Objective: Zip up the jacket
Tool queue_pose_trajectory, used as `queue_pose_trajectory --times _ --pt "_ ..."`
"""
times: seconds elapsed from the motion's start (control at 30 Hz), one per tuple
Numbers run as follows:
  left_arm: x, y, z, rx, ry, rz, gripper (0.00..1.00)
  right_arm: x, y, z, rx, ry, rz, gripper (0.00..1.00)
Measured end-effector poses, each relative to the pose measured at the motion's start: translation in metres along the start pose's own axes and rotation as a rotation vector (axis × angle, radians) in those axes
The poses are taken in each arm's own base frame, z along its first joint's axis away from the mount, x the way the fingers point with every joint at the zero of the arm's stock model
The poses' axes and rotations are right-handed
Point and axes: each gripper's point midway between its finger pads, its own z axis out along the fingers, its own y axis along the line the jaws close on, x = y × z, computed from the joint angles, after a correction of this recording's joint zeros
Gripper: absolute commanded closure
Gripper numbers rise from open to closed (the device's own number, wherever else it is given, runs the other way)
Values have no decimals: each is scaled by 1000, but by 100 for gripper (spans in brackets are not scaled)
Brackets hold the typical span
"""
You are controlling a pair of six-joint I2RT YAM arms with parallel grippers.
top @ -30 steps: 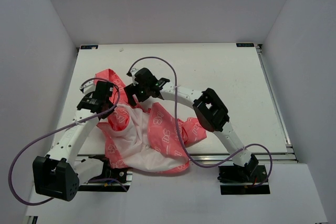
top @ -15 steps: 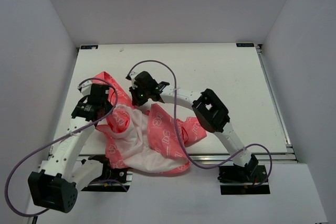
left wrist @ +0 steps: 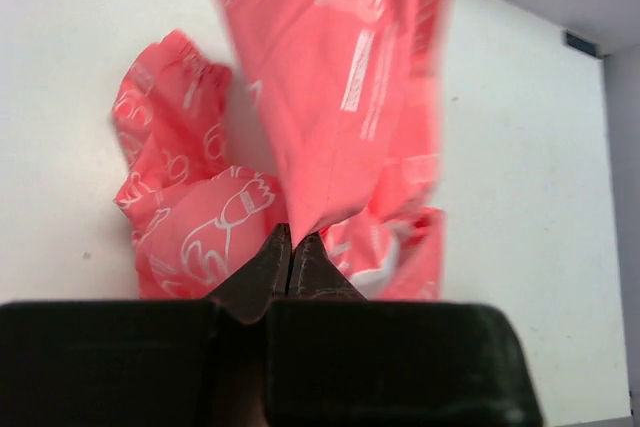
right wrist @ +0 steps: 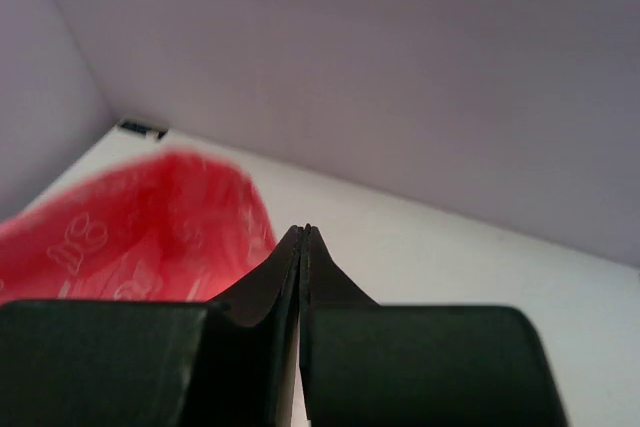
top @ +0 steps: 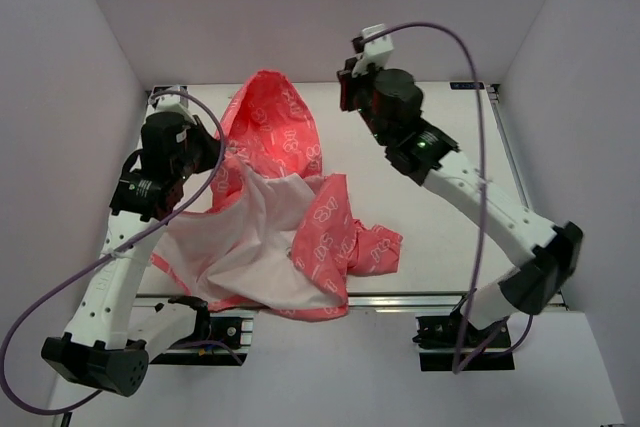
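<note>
The coral-pink jacket (top: 325, 232) lies crumpled at the table's left, its white lining (top: 235, 242) facing up. One part of it, pink with white print (top: 272, 122), rises toward the back wall. My left gripper (top: 203, 154) is lifted over the jacket's left side. In the left wrist view the left gripper (left wrist: 290, 235) is shut on a fold of the pink jacket (left wrist: 340, 97), which hangs taut from the tips. My right gripper (top: 347, 90) is high at the back and apart from the cloth. In the right wrist view the right gripper (right wrist: 305, 230) is shut on nothing, with the jacket (right wrist: 150, 227) blurred to its left. The zipper is not visible.
The white table (top: 440, 177) is boxed in by pale walls on three sides. A metal rail (top: 400, 299) runs along its near edge, above both arm bases. Purple cables (top: 478, 127) loop off each arm.
The right gripper has shut, left the jacket's middle and swung up to the back right. The left arm has lifted its hold, and part of the jacket has flipped up toward the back.
</note>
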Motion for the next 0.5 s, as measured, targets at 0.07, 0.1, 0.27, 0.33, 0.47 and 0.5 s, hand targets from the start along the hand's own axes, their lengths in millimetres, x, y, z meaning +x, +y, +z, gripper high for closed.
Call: queue_pose_trajectory --times 0.07,0.1,0.27,0.33,0.47,0.5 --pt "-14 -12 -4 48 -26 19 100 -40 -14 -23 53 -94 -22 100" --pt "-24 -21 -7 82 -48 28 100 -55 -19 -34 70 -127 -37 100" --pt "-68 -55 -29 214 -173 52 100 -90 -31 -62 76 -186 -88 89" --pt "-74 -58 -34 229 -203 53 100 -88 -27 -61 51 -154 -86 72" --pt "-41 -32 -22 159 -159 30 100 -30 -4 -48 -54 -11 -75 57" --pt "-24 -22 -15 126 -121 19 100 -7 3 -44 -83 43 -70 55"
